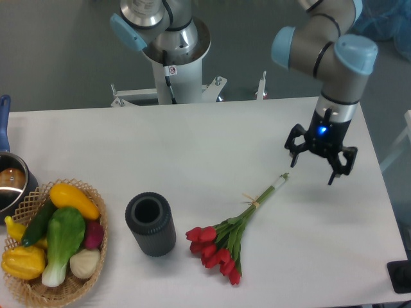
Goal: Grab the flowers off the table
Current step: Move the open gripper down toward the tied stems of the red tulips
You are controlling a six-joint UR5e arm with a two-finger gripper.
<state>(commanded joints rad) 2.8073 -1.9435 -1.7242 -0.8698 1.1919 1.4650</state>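
Observation:
The flowers [221,247] lie flat on the white table [192,147], right of centre near the front. The red tulip heads point to the lower left. The tied green stems run up to the right and end in a pale tip near the gripper. My gripper [314,170] hangs above the table just right of the stem tip. Its fingers are spread open and hold nothing. It is apart from the flowers.
A dark grey ribbed cylinder vase [150,224] stands upright left of the flowers. A wicker basket [96,250] with yellow, green and purple vegetables sits at the front left. A metal pot [9,183] is at the left edge. The arm's base [173,58] stands behind the table.

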